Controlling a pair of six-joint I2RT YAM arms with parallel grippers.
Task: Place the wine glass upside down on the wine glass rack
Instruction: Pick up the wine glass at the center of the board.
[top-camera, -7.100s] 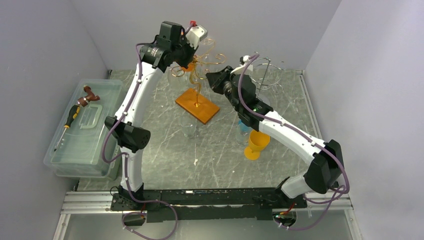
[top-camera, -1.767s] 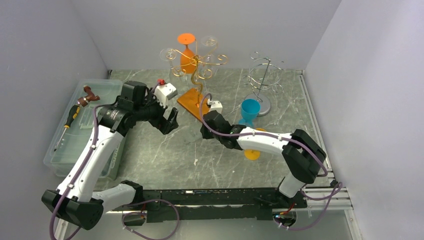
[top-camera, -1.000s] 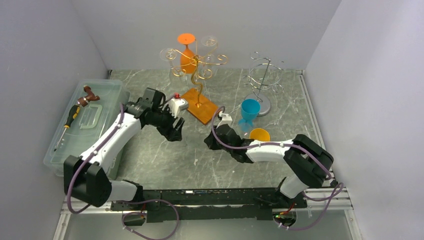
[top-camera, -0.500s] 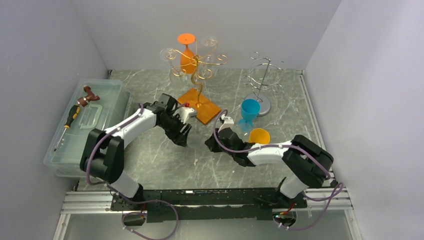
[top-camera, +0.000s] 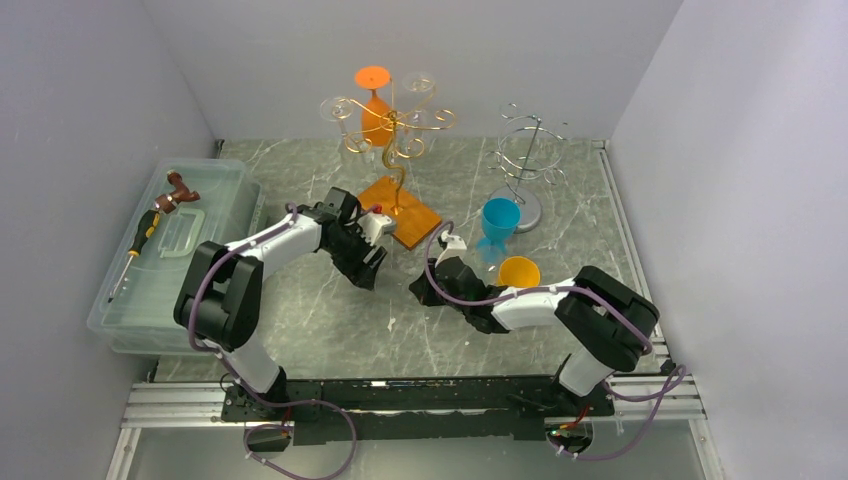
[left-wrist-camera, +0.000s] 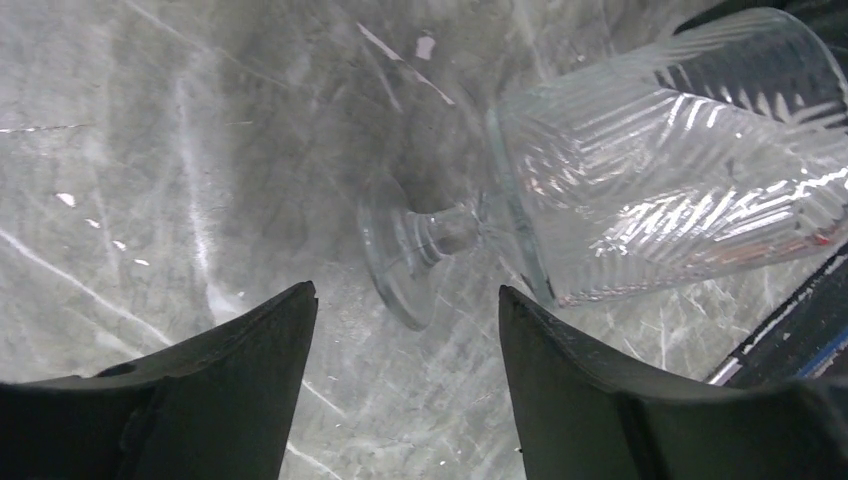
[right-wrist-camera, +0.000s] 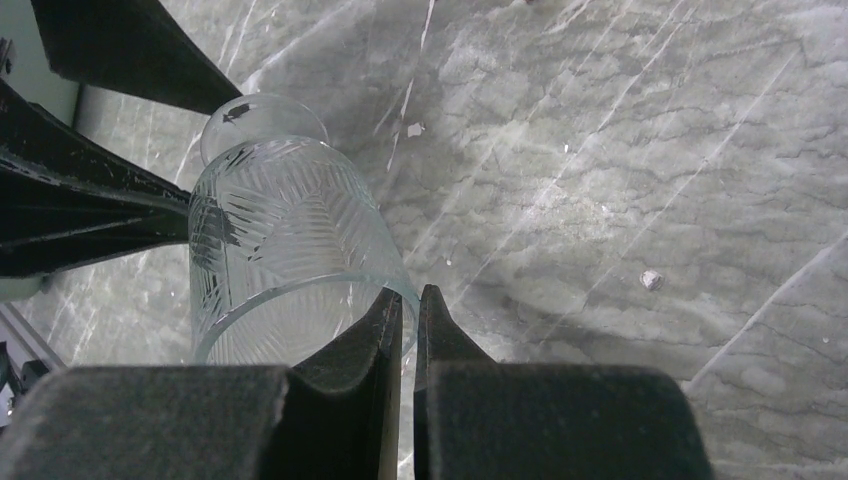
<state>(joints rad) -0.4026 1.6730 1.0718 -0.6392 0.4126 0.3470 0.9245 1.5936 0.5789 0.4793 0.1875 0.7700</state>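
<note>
Low over the table (top-camera: 330, 325), left pincer (top-camera: 368, 276) faces right pincer (top-camera: 421, 291); close together.

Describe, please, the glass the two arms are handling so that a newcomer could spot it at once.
On the marble table, look in front of the orange base of the gold rack, between the left gripper and right gripper. A clear glass is tipped sideways there, its rim pinched by the right one. Unlike the blue glass and yellow glass nearby, it is colourless, with cut ribs.

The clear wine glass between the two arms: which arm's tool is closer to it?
Right. The right tool is pinched shut on the wine glass at its rim. The left tool is open, straddling its foot without touching.
</note>
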